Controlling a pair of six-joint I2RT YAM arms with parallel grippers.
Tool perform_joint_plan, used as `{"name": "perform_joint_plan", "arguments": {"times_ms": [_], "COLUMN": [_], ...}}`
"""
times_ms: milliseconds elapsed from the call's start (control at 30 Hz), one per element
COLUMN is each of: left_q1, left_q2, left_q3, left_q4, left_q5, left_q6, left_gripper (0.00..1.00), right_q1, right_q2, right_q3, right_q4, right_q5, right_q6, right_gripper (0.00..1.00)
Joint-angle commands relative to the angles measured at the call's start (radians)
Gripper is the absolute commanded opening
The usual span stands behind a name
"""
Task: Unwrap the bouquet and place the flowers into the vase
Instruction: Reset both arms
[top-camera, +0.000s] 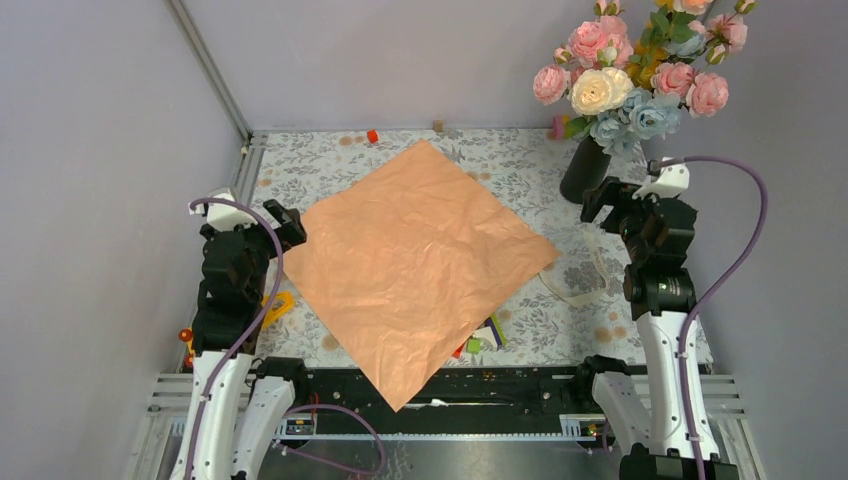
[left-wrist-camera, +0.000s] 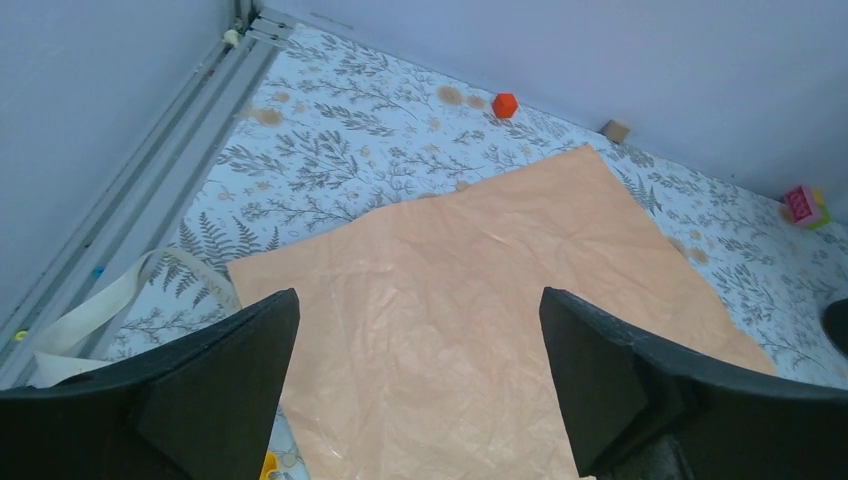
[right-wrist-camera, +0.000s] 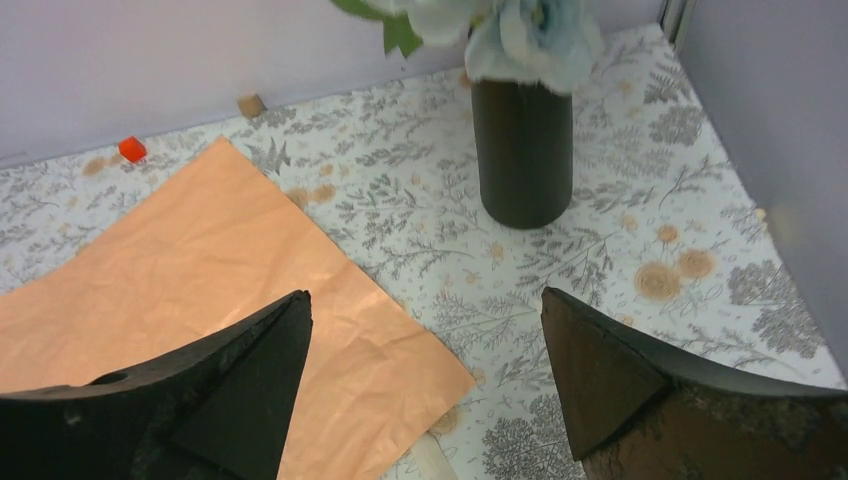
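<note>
Flowers (top-camera: 640, 75) standing in vase (top-camera: 584, 172), far right table (top-camera: 320, 165) corner; paper (top-camera: 415, 255) lying flat; left gripper (left-wrist-camera: 420, 325), right gripper (right-wrist-camera: 425, 325) hanging agape

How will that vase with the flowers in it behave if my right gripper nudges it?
Probably top-heavy: the flowers spread far wider than the narrow black vase, so a high nudge may tip it. Its smooth wall looks slippery; it might slide on the tablecloth instead.

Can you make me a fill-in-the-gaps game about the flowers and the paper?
The flowers stand in a vase coloured ____.
The peach paper lies on the vase's ____ side.
The left tool and right tool have jaws wide ____.
Missing words: black, left, open.
</note>
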Motion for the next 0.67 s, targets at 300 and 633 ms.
{"name": "perform_joint_plan", "arguments": {"times_ms": [300,633], "left_q1": [0.006,0.006], "left_q2": [-0.024,-0.031], "left_q3": [-0.033,-0.041], "left_q4": [-0.02,-0.007], "left_q5": [-0.04,-0.024], "left_q6": [0.025,0.039], "left_gripper": [0.99,0.99], "right_q1": [0.003,0.003], "right_q2": [-0.054,-0.053], "right_q3": [-0.159,-0.134], "right_q4": [0.145,0.132], "right_q5": [-0.017,-0.01], "right_q6": [0.041,0.027], "right_gripper": [0.9,0.9]}}
